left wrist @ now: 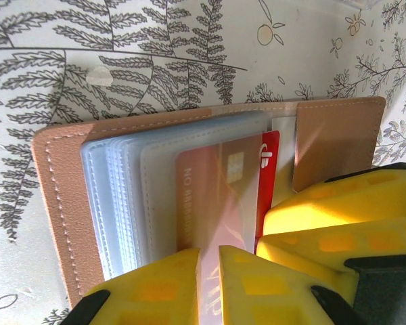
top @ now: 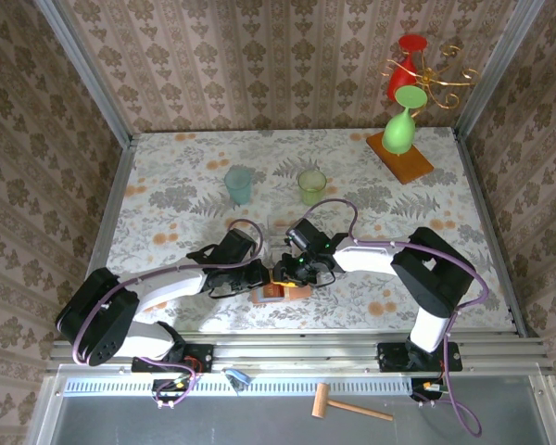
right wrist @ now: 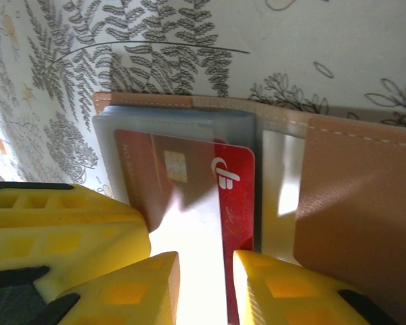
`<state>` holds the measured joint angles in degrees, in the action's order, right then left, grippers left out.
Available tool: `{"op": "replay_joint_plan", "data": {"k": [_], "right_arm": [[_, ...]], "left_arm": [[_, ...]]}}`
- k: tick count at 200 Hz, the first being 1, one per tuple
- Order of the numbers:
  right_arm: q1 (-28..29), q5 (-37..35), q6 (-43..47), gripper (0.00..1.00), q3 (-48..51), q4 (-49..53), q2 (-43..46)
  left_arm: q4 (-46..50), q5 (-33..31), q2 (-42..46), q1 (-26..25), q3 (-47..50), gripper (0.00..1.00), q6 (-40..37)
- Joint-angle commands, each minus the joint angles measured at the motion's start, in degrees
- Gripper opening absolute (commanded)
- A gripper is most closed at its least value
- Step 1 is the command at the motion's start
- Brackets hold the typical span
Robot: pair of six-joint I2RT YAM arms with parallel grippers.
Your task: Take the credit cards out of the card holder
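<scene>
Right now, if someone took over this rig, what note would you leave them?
Left gripper: nearly shut, tips down on the wallet at its clear sleeves; a pinch cannot be confirmed.
Right gripper: jaws apart over the red card.
The wallet lies open on the table between both arms.
Done: the red card sticks partway out of its sleeve.
Left: pull it free, then check the other sleeves.

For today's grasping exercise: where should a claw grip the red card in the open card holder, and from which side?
Best pinch the red card by its bare logo strip poking from the clear sleeve. Come from the middle of the card holder, where the sleeve opens.
</scene>
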<state>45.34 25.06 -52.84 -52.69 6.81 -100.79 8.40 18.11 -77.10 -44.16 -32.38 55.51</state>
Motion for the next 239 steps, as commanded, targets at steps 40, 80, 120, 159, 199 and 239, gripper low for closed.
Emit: {"op": "replay_joint_plan", "data": {"k": [40,80,120,159,199,239], "right_arm": [[-0.27,-3.97,1.87,0.30,-1.13,4.95,2.17],[-0.58,-4.46,1.76,0.30,-0.31,3.70,4.99],[-1.68,-3.92,1.96,0.30,1.15,3.11,6.10],[-3.38,-1.77,2.04,0.30,3.32,1.11,5.68],[-4.30,1.90,1.09,0.30,5.32,-3.83,4.64],[-4.54,2.84,0.77,0.30,5.84,-5.34,3.41]], "left_arm": [[1.00,0.08,-0.24,0.31,0.83,0.16,-1.17],[1.17,0.00,0.12,0.39,0.61,0.16,-1.19],[1.96,-0.09,1.29,0.36,0.13,0.16,-1.30],[3.99,-0.75,2.92,0.37,-0.29,0.15,-1.84],[4.10,0.25,2.06,0.31,-0.67,0.14,-2.77],[2.88,0.88,-0.49,0.26,-0.15,0.14,-2.61]]}}
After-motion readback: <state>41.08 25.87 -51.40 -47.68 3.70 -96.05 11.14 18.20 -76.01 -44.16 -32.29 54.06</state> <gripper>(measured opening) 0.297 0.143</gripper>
